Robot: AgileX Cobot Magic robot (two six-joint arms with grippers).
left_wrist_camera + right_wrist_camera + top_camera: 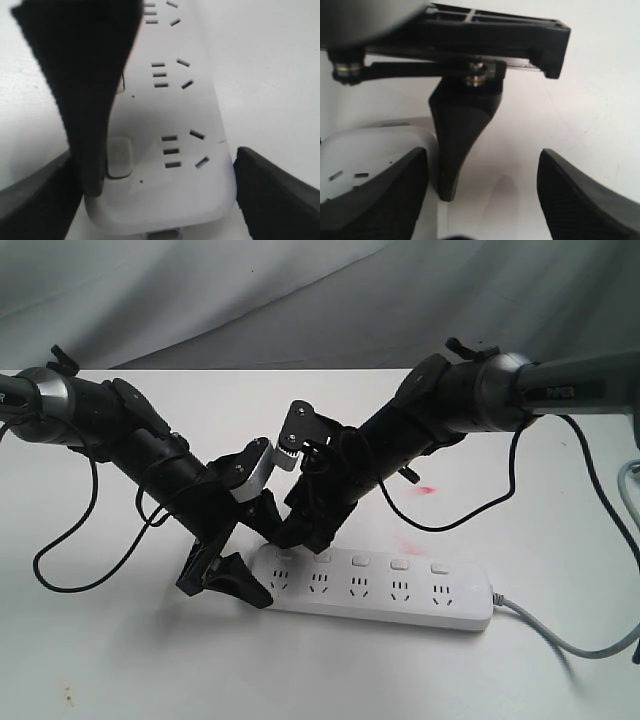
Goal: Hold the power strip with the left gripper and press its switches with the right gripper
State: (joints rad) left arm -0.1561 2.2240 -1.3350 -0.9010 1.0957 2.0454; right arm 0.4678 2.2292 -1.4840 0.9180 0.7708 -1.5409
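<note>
The white power strip [400,602] lies across the table with its grey cord [560,636] leaving at the right. Its switches [361,561] run in a row above the sockets. My left gripper [228,582] clasps the strip's left end; in the left wrist view its fingers [275,200] sit against both sides of the strip [170,115]. My right gripper [305,535] is open. One of its fingers [85,75] comes down on the strip's edge, partly over the first switch [121,157]. In the right wrist view the right gripper [482,200] straddles a left finger [457,145].
The two arms cross closely above the strip's left end. A black cable [60,570] loops on the table at the left, and another [450,520] hangs under the right arm. Pink marks [420,490] stain the white table. Grey cloth hangs behind.
</note>
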